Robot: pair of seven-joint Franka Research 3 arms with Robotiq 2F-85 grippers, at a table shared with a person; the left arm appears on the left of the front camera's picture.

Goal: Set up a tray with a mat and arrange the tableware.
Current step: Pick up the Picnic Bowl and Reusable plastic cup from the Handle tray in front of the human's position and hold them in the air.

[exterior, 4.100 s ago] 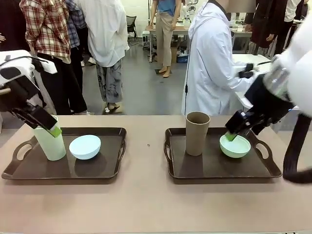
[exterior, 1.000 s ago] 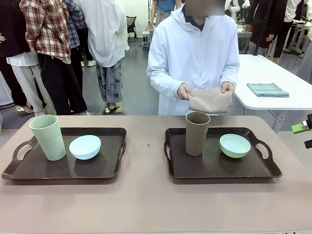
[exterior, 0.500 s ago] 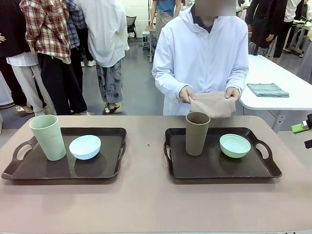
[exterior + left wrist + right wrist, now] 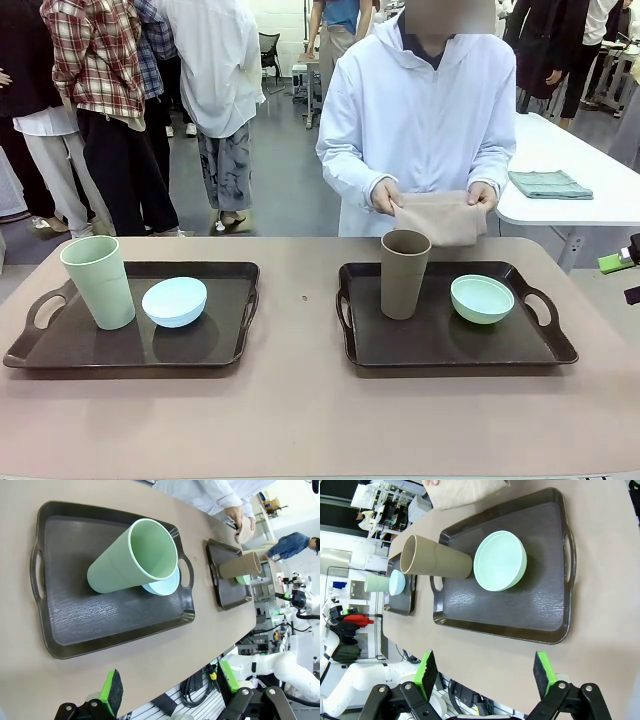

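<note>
The left gripper [image 4: 169, 677] is being held with its green-padded fingers wide apart, and nothing is being gripped between them. Just ahead of its fingertips a bare strip of table [image 4: 300, 420] is being left open. Beyond that strip the long raised edge of a dark tray [image 4: 100, 620] is being met. Farther ahead on this tray the pale green tumbler [image 4: 130, 557] is being shown upright. The light blue bowl [image 4: 165, 585] is being partly hidden just beside it. The tray floor nearest the gripper is being left bare, and a handle slot is being shown at each short end.

The right gripper [image 4: 485, 667] is likewise being held with its fingers wide apart, with nothing between them. Ahead of its fingertips a band of bare table is being left open up to the long edge of a second dark tray [image 4: 520, 610]. Straight ahead on that tray the mint green bowl [image 4: 500, 560] is being shown. The brown tumbler [image 4: 435, 557] is being shown upright just beside the bowl, on the side toward the other tray. Bare tray floor is being left open between the bowl and the nearest edge.

Past the tray's far rim, a folded beige mat [image 4: 438, 218] is being held in both of a person's hands [image 4: 385, 195], clear of the table. Between the two trays a wide lane of bare table is being left open.
</note>
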